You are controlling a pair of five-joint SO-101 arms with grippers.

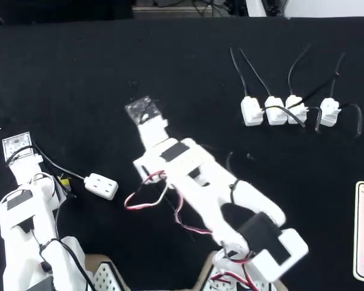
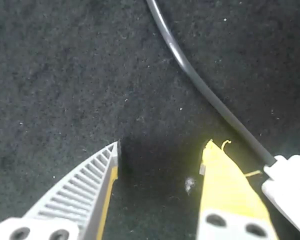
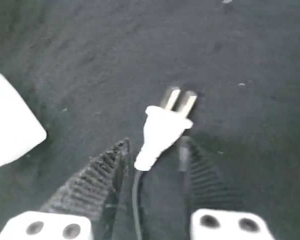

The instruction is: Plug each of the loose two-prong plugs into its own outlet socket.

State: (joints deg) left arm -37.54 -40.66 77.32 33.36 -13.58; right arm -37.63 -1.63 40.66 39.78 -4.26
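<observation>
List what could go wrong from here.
The plug meets the right gripper only at its cord end, so it may pivot when pushed. The outlet socket lies unheld beside the open left gripper and may slide away. Its cable runs close to that gripper and could snag.

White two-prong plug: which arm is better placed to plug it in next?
Right: the white two-prong plug sits at the right gripper; the left gripper is over black cloth.
</observation>
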